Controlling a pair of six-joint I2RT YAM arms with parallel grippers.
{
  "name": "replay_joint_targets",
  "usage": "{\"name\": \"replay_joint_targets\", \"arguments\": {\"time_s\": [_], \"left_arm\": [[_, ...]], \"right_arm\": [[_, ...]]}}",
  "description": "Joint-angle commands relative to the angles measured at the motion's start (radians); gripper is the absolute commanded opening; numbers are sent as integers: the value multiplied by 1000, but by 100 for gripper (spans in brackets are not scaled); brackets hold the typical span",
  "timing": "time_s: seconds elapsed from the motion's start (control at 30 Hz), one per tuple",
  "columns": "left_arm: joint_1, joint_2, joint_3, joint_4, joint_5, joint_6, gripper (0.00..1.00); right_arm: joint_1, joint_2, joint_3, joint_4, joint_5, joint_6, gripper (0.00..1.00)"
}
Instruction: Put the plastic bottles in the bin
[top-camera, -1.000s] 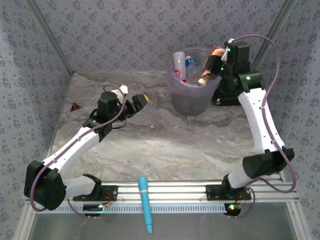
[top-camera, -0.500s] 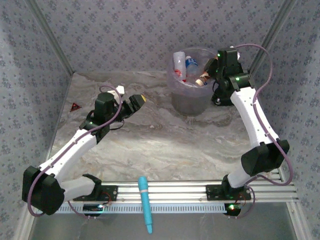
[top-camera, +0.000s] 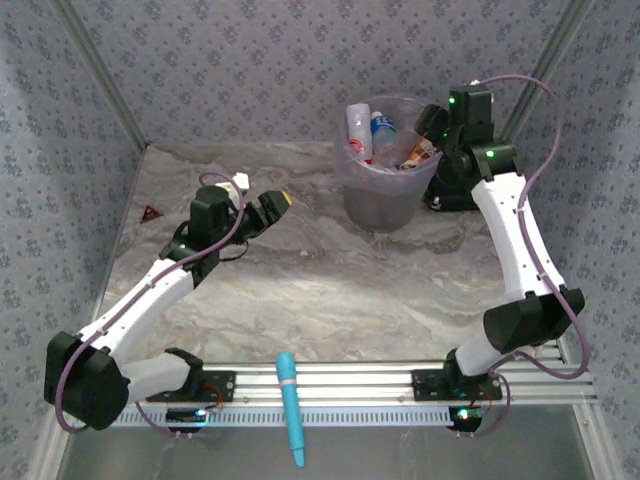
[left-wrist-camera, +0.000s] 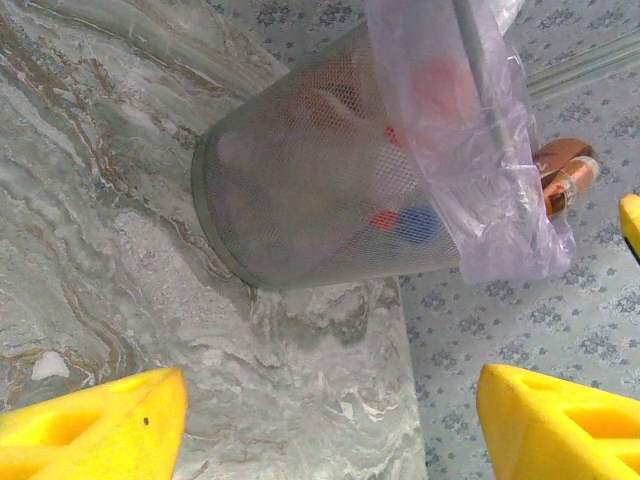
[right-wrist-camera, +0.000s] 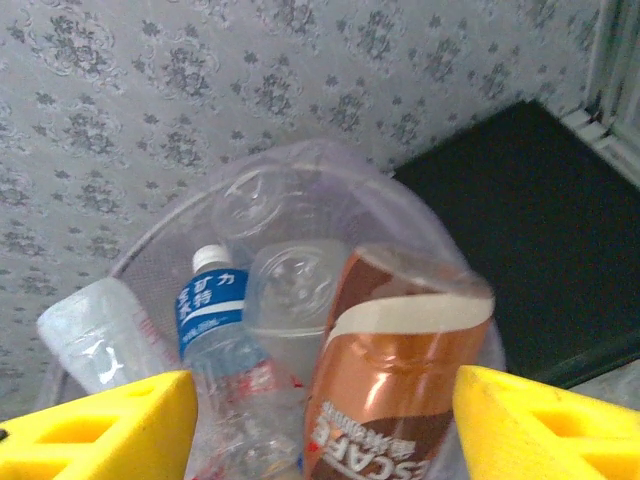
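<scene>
Grey marbled table (top-camera: 300, 290) carries the bin (top-camera: 385, 200) at its far side, a mesh wastebasket lined with pale purple plastic, standing upright near the back wall. A flat black box (right-wrist-camera: 520, 220) lies to the right of it.

The right arm reaches over the bin's right rim. The right gripper (right-wrist-camera: 322, 420) hangs just above the opening with its yellow fingers spread wide, wider than any bottle below, gripping nothing. Directly under it lies the brown bottle (right-wrist-camera: 400, 400), its long axis tilted, leaning against the right side of the rim, with one end poking past the liner's edge in the left wrist view. That lean is what the next move turns on: the bottle looks only partly settled, and the right arm, being right over it, is the one placed to nudge it down or draw clear.

The left gripper (left-wrist-camera: 330, 425) is well apart from the bin, aimed towards its side, fingers wide and empty.

Other bottles stand inside, among them a blue-labelled bottle (right-wrist-camera: 213, 310) beside clear ones. The top view shows no loose bottle on the table, so the task looks nearly finished. A light-blue pen-shaped tool (top-camera: 290, 405) lies across the near rail.
</scene>
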Motion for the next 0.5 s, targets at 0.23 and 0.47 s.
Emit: {"name": "replay_joint_targets", "arguments": {"time_s": [0.23,0.47], "left_arm": [[9,-27,-3,-17,-16,35,76],[13,-30,-7,-23,-20,35,76]], "right_arm": [[-77,124,170,-30,-36,-161,36],[-127,237,262,-58,-115,-192,40]]}}
